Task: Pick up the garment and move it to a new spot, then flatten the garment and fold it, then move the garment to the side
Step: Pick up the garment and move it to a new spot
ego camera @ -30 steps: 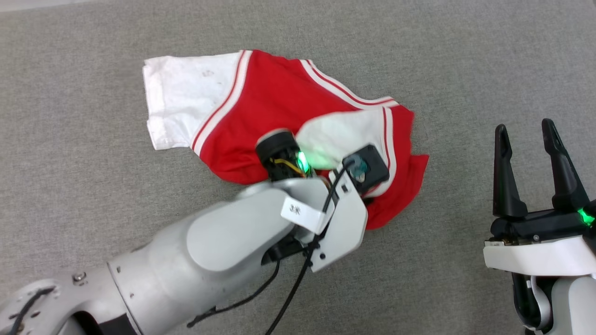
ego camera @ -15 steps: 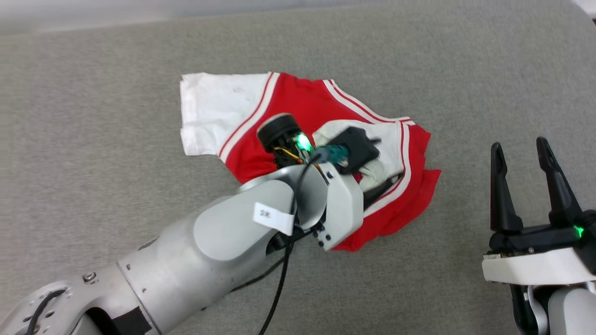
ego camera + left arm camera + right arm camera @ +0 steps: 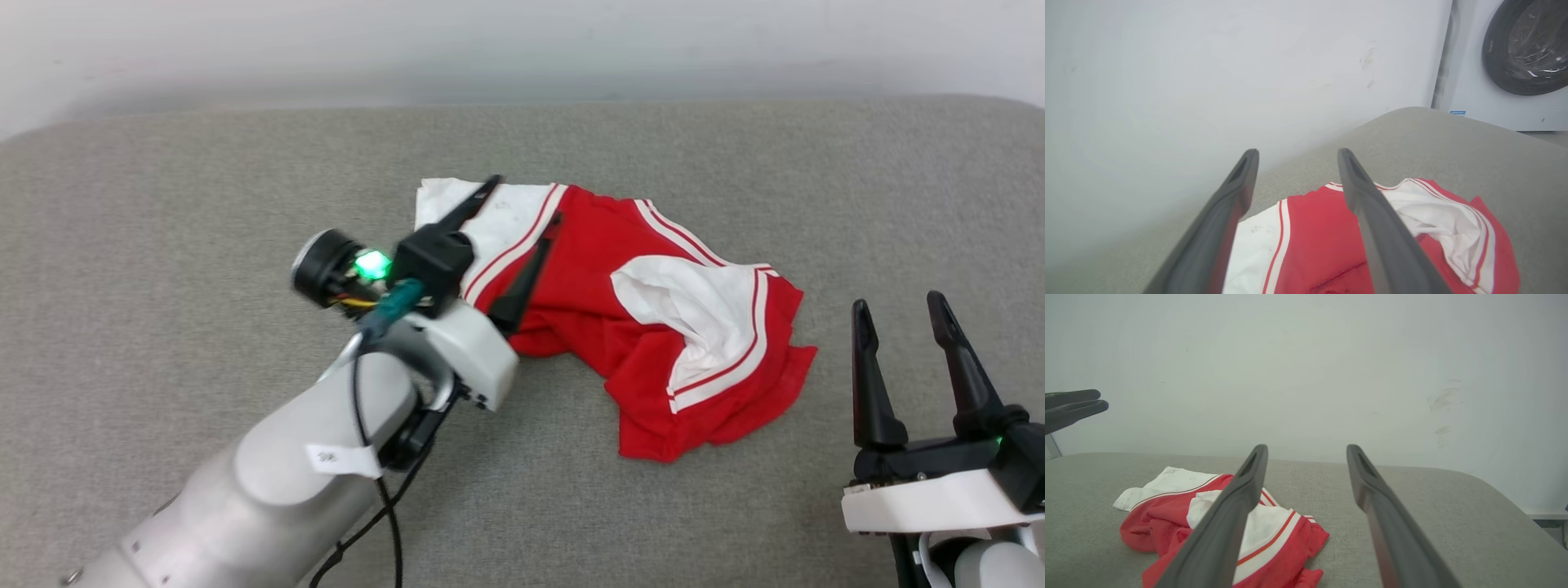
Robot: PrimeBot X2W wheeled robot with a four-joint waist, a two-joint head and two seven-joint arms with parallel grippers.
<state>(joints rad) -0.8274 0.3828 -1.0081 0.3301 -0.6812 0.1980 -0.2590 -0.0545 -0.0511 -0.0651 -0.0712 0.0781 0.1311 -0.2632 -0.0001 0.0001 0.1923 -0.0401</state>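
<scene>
The left gripper (image 3: 526, 198), fingers wide and empty, hovers above the ten o'clock edge of the crumpled red-and-white shirt (image 3: 600, 278). The shirt lies loose on the grey cushion (image 3: 204, 188), seemingly set down for flattening. The right gripper (image 3: 896, 300) waits wide open at its four o'clock.

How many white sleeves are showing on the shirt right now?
2. One sleeve lies flat at the garment's left end; the other is crumpled over the red body on the right.

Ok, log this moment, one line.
left gripper: open, empty, hovering by garment | right gripper: open, apart | garment: crumpled on grey surface
</scene>
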